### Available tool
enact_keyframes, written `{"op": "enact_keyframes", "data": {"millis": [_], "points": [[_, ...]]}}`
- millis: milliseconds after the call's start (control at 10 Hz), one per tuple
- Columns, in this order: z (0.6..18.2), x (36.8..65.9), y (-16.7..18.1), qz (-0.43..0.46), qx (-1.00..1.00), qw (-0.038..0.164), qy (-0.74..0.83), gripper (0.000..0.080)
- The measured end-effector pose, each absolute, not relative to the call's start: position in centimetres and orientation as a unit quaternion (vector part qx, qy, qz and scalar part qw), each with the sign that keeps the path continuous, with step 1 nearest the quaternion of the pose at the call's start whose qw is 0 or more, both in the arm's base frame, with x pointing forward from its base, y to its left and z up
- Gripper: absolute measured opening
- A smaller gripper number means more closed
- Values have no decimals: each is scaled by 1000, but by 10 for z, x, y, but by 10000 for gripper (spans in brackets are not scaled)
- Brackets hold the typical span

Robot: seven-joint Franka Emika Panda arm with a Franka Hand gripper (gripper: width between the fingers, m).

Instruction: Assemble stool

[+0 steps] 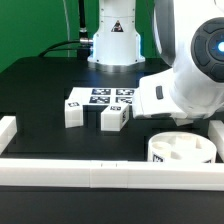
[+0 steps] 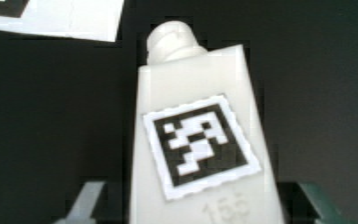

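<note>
In the wrist view a white stool leg [image 2: 197, 125] lies on the black table, with a square tag on its upper face and a round peg [image 2: 172, 40] at its far end. My gripper [image 2: 202, 208] is closed on the leg. Its fingers [image 2: 91, 200] stand on either side of the leg. In the exterior view two leg blocks [image 1: 74, 108] [image 1: 115, 118] lie beside the marker board [image 1: 108, 97]. The round seat [image 1: 183, 160] with sockets stands at the front right. The arm's body hides the fingers there.
White border rails run along the front [image 1: 100, 182] and the exterior view's left [image 1: 8, 138] of the black table. The arm's base [image 1: 112, 40] stands at the back. A corner of the marker board [image 2: 51, 15] shows beyond the leg's peg.
</note>
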State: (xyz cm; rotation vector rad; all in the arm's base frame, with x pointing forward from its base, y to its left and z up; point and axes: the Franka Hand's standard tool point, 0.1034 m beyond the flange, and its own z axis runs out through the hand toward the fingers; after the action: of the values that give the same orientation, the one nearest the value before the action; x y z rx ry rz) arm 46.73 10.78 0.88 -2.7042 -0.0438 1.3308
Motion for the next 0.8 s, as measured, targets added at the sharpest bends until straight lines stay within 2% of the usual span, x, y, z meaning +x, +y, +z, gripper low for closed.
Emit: {"op": "enact_keyframes", "data": {"millis": [400, 500, 600, 800], "points": [[9, 468, 108, 440, -895, 67, -17, 326], [12, 468, 107, 441, -894, 75, -27, 326], [19, 469, 106, 443, -892, 88, -34, 326], [45, 475, 103, 440, -891, 102, -35, 327]]}}
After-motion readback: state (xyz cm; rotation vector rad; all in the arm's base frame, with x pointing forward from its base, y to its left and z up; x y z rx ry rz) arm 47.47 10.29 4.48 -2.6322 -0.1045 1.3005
